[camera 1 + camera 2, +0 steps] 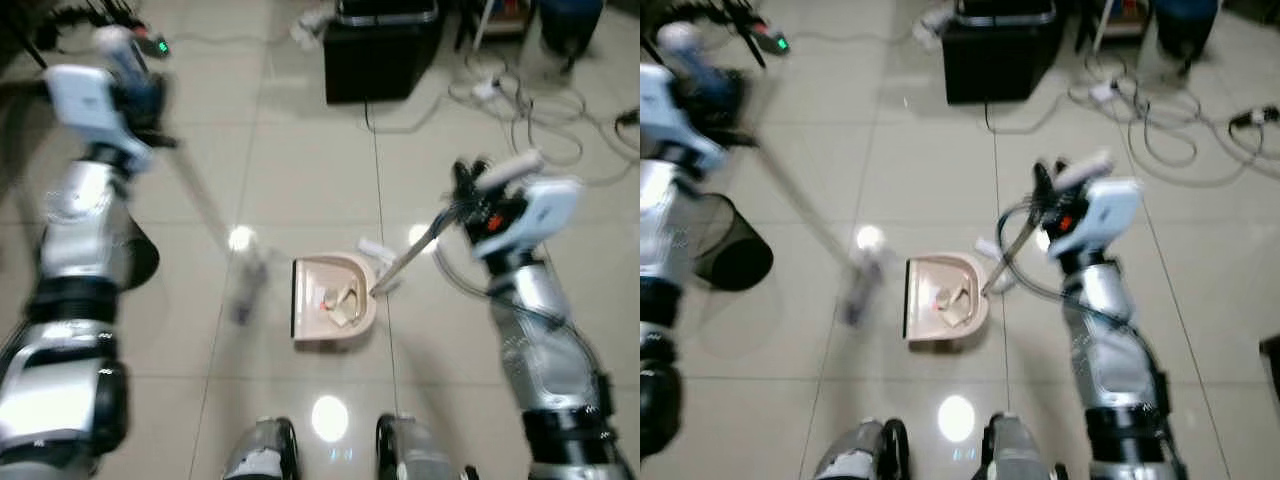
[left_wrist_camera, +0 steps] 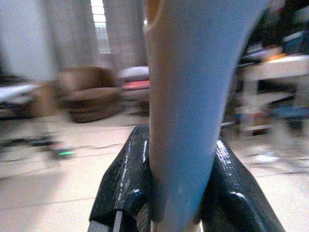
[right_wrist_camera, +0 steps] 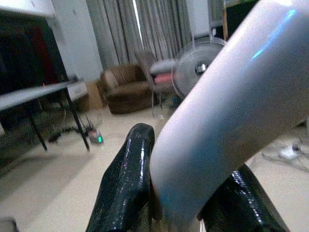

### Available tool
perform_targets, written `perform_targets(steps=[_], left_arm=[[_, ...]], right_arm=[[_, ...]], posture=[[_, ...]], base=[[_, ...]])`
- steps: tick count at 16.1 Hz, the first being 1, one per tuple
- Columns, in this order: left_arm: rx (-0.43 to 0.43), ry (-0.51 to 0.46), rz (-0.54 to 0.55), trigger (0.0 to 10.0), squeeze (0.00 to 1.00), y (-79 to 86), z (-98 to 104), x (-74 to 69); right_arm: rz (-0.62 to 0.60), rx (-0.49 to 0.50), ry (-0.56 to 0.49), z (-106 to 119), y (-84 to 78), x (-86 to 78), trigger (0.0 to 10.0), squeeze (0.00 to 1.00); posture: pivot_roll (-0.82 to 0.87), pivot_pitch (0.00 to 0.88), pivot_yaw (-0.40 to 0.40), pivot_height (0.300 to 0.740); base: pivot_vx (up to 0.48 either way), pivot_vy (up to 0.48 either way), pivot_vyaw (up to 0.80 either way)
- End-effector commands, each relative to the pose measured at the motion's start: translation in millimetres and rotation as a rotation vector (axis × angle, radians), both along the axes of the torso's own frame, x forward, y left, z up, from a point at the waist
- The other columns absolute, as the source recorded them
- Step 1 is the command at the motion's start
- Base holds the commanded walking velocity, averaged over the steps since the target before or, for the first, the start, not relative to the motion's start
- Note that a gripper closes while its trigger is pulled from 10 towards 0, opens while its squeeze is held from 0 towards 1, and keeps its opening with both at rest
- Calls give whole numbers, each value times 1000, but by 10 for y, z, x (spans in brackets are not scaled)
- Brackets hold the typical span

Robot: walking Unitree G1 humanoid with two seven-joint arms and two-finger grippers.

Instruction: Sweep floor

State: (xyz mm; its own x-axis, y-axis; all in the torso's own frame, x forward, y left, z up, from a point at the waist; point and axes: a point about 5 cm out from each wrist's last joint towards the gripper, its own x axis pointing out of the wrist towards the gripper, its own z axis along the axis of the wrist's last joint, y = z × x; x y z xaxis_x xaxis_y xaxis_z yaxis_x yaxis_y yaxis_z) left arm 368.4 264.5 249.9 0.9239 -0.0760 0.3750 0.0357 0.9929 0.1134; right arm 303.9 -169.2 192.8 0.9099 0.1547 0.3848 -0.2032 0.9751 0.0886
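Down at the bottom centre of the frame our two feet [image 1: 330,450] stand on the tiled floor [image 1: 300,170]. Just above them, mid-frame, the beige dustpan [image 1: 333,300] sits on the tiles with scraps of litter [image 1: 340,300] inside. Our right end effector [image 1: 470,195], centre right, is clamped around the dustpan handle [image 1: 405,258], which slants down to the pan. Our left end effector [image 1: 140,95], upper left, is closed on the broom handle [image 2: 193,96]; the blurred broom [image 1: 245,285] reaches the floor just left of the pan. A black box [image 1: 382,50] stands at top centre, with cables [image 1: 530,110] at upper right.
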Motion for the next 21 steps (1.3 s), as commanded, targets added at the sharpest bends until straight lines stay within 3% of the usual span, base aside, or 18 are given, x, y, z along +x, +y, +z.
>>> perform_targets(steps=[1,4,7,8,9,10,14,17,21], left_arm=[[23,19,68,10000,0,108,-11,-39],[75,2,137,10000,0,123,-96,-141],[32,-22,245,10000,0,186,-141,-221],[67,32,191,10000,0,15,-361,-285],[63,47,177,10000,0,-34,-414,-302],[50,109,100,10000,0,-251,-575,-341],[134,131,-13,10000,0,-728,-761,-445],[109,173,-36,10000,0,-880,-840,-524],[54,200,-11,10000,0,-890,-848,-536]], right_arm=[[-11,25,-40,219,23,3,10000,0],[-56,77,-65,473,44,10,10000,0],[-78,138,-62,536,45,15,10000,0],[-87,162,-57,621,48,18,10000,0],[-89,163,-54,641,49,21,10000,0],[-109,157,-29,667,36,51,10000,0],[-157,102,38,611,35,82,10000,0],[-180,103,67,583,31,73,10000,0],[-180,123,57,614,18,71,10000,0]], posture=[[5,73,60,740],[2,63,58,740],[4,54,57,740],[-3,48,62,740],[-6,47,64,740],[-14,44,74,740],[-29,42,74,740],[-33,43,76,740],[-28,51,69,740]], base=[[0,0,800],[0,0,800],[0,0,800],[0,0,800],[0,0,800],[0,0,794],[0,0,794],[80,0,783],[297,0,0]])
